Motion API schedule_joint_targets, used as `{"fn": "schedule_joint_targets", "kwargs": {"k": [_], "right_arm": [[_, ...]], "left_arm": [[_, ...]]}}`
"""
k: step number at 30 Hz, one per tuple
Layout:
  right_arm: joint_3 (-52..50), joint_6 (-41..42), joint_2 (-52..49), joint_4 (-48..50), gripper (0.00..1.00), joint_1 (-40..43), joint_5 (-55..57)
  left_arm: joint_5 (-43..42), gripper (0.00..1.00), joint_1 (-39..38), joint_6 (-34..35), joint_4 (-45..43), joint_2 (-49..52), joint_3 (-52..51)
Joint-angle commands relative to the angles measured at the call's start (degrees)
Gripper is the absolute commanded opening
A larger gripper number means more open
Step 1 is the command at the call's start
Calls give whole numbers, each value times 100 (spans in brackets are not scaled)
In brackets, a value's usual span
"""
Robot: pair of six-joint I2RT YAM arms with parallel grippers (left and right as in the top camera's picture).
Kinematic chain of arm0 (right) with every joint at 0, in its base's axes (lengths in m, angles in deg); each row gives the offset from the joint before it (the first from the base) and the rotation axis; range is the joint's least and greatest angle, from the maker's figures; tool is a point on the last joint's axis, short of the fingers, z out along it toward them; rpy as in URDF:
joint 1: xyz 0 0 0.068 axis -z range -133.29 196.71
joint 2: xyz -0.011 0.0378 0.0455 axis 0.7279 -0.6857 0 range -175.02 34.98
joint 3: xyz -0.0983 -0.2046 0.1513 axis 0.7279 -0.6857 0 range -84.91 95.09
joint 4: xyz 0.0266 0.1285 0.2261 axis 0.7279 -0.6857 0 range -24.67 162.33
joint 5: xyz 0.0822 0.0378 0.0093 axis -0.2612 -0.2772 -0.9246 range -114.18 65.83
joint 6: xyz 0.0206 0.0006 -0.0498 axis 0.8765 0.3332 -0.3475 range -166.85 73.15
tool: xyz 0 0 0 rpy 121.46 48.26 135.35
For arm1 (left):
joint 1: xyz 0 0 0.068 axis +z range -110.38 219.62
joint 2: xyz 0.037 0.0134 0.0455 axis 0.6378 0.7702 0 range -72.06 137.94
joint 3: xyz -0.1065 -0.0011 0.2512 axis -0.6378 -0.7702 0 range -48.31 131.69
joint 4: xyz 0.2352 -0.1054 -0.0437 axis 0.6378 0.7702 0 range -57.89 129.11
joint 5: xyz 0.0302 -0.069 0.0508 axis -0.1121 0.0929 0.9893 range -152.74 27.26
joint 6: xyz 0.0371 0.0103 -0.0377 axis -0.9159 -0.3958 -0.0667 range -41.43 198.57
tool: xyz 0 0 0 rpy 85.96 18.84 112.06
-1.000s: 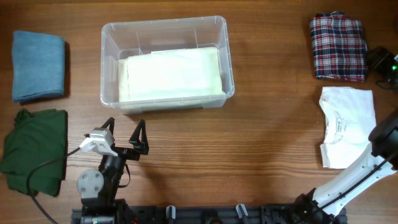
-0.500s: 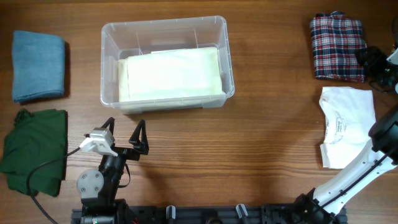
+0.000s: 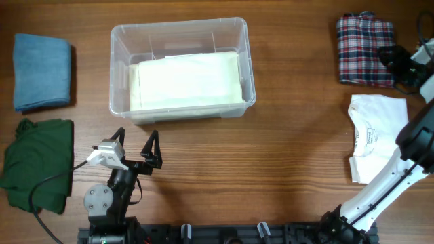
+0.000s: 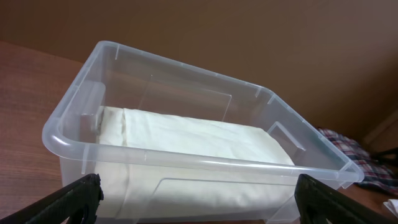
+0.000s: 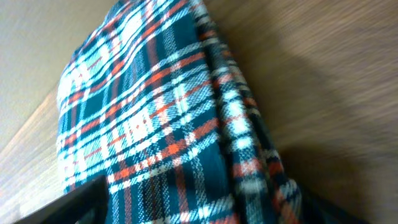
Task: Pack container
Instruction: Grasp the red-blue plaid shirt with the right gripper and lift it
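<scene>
1. The surface (image 3: 298, 135) fills the overhead view, with cloth piles along its left and right edges.
2. The container (image 3: 180, 24) sits upper centre-left of the frame, upright and lidless. In our judgement it is light, so a load dropped against its wall could shove it.
3. A cream fold (image 3: 186, 81) lies flat in the container and covers most of the floor. There is room on top, but a loose bundle could drape over the rim.
4. The green cloth (image 3: 37, 159) lies at lower left, with a cable across its lower edge. That cable could snag when the cloth is lifted.
5. The white shirt (image 3: 376, 135) lies at centre right, with the right arm passing over its right side. A low sweep could drag it.
6. The blue cloth (image 3: 41, 71) lies folded at upper left, well apart from the container.
7. The plaid (image 3: 363, 51) is at upper right and looks like the next item. If only its top layer gets pinched, it may unfold in the air and trail across the surface.
8. The left tool (image 3: 137, 135) is at lower left with its jaws spread wide. It holds nothing and faces the container's near wall.
9. The right tool (image 3: 392, 59) sits at the plaid's right edge. In the wrist view the plaid (image 5: 161, 118) fills about half the frame, and we cannot tell whether the jaws have gripped it.
</scene>
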Motion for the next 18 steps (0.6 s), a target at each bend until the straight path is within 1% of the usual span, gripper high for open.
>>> {"fn": "schedule_joint_targets", "kwargs": {"k": [1,2,5,7,11,14,15,16,18], "right_arm": [[-129,120,-442,-155,72,-439,-37],[-129,122,-442,-157,66,-485,-20],[-129,131,-442,-160,51,-533,-26],[-129,131,-442,-177,38,-533,-28],[-129,116,-439,-177,20,-533,-94],[-129,114,-437,-181,12,-533,-136],[-129,118,-431,-184,6,-533,-223],[-129,118,-420,-186,4,-533,-293],[-129,118,-328,-247,4,-533,-352]], "left_arm": [[15,100,-28,-9,35,-37,-15],[15,100,-28,-9,35,-37,-15],[15,100,-28,-9,35,-37,-15],[15,100,-28,-9,35,-37,-15],[15,100,-28,-9,35,-37,-15],[15,100,-28,-9,35,-37,-15],[15,100,-28,-9,35,-37,-15],[15,100,-28,-9,35,-37,-15],[15,100,-28,-9,35,-37,-15]]}}
